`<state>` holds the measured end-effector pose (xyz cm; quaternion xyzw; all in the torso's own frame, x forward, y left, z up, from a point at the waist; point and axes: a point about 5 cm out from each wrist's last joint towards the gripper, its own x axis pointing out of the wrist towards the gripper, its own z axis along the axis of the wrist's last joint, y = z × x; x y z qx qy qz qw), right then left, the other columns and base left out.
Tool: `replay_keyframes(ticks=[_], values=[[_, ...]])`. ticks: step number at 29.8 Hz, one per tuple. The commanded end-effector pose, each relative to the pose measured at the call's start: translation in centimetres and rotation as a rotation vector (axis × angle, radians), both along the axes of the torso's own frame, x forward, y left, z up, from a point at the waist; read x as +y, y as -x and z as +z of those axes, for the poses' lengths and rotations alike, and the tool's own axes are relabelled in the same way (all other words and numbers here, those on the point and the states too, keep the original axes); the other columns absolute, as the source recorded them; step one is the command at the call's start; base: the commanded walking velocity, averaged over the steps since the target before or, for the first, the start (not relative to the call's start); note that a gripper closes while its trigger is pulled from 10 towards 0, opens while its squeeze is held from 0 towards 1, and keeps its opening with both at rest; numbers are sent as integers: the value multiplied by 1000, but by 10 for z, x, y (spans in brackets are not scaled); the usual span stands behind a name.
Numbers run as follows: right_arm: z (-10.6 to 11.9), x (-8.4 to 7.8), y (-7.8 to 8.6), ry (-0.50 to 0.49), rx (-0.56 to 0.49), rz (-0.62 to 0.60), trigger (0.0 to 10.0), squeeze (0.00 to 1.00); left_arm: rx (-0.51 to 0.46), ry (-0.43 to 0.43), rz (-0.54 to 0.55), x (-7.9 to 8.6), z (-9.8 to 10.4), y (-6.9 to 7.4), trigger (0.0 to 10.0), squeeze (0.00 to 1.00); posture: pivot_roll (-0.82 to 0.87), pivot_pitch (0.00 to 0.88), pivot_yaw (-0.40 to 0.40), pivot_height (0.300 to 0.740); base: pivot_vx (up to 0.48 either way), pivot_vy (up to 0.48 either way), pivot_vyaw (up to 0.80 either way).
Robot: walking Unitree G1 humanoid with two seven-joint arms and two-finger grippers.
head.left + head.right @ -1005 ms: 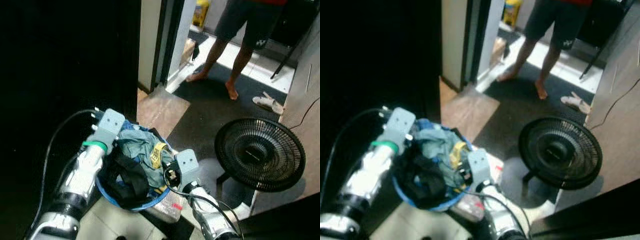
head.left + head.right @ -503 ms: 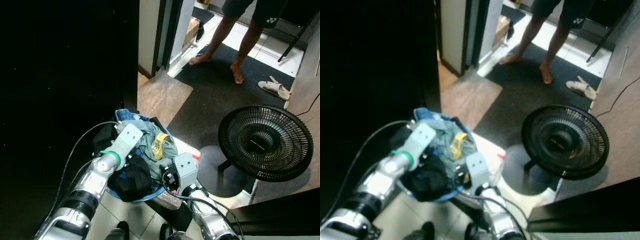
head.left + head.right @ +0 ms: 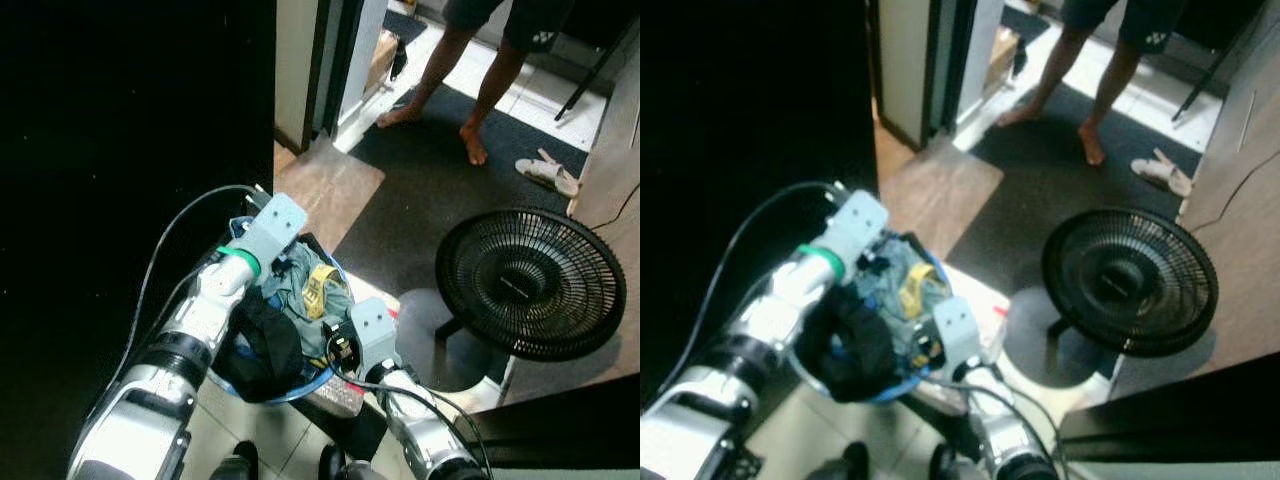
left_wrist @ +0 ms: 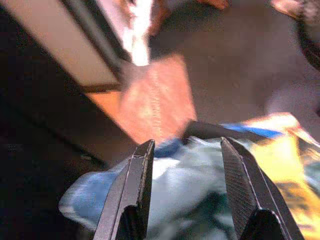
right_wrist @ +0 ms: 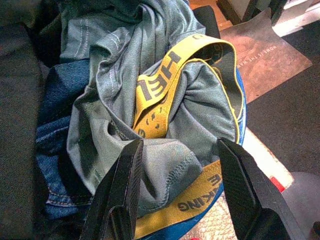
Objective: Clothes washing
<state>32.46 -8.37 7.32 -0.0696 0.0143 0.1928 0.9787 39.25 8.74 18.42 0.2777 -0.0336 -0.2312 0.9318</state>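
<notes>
- Sitting on the floor at the robot's feet: round blue plastic laundry basket (image 3: 322, 377), heaped with grey-green garment with yellow lettered waistband (image 5: 165, 120), blue denim (image 5: 50, 135) and black cloth (image 3: 262, 340).
- Hovering over the basket's far rim: left tool (image 4: 187, 165), fingers spread, pinching nothing.
- Hanging above the grey-green garment: right tool (image 5: 177, 175), fingers spread apart.
- Standing beside the basket: black round floor fan (image 3: 525, 283).
- Standing at the doorway beyond: barefoot person (image 3: 470, 75).

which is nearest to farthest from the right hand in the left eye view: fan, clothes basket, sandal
1. Clothes basket, right at the right hand, on its left.
2. Fan, standing off to the right.
3. Sandal, far ahead on the right, near the person's feet.
</notes>
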Motion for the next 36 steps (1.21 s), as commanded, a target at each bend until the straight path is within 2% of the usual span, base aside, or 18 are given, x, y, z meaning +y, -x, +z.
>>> replay_keyframes(ticks=[1,6,9,13,15,18,23,25,26,27,30,36], values=[[-12,-6,6,7,41,-24,10000,0,89,-60,-57,-14,-22,6,10000,0,54,330,-20,740,0,0,0],[-14,-10,7,8,42,-43,10000,0,145,-100,-90,-25,-39,12,10000,0,38,340,-7,740,0,0,0],[-16,-16,8,7,43,-74,10000,0,210,-152,-115,-24,-64,22,10000,0,37,353,5,740,0,0,0],[-17,-20,10,8,46,-86,10000,0,218,-115,-91,-19,-71,25,10000,0,46,364,4,740,0,0,0],[-15,-21,8,9,38,-87,10000,0,208,-85,-64,-15,-68,23,10000,0,56,369,1,740,0,0,0],[6,-10,-2,15,-55,-36,10000,0,174,-27,-20,-6,-56,17,10000,0,69,376,-6,740,0,0,0],[13,-6,-5,8,-80,-23,10000,0,168,-16,-12,-4,-53,16,10000,0,70,376,-7,740,0,0,0],[32,10,-17,-32,-115,5,10000,0,134,16,11,3,-40,11,10000,0,89,377,-18,740,0,0,0],[34,20,-20,-36,-98,22,10000,0,120,22,17,6,-35,9,10000,0,98,375,-23,740,0,0,0],[34,20,-20,-36,-98,22,10000,0,120,22,17,6,-35,9,10000,0,98,375,-23,740,0,0,0],[22,34,-18,-25,-11,53,10000,0,106,29,22,12,-33,10,10000,0,113,376,-32,740,0,0,0],[12,41,-13,5,29,77,10000,0,106,39,25,13,-34,13,10000,0,116,379,-37,740,0,0,0]])
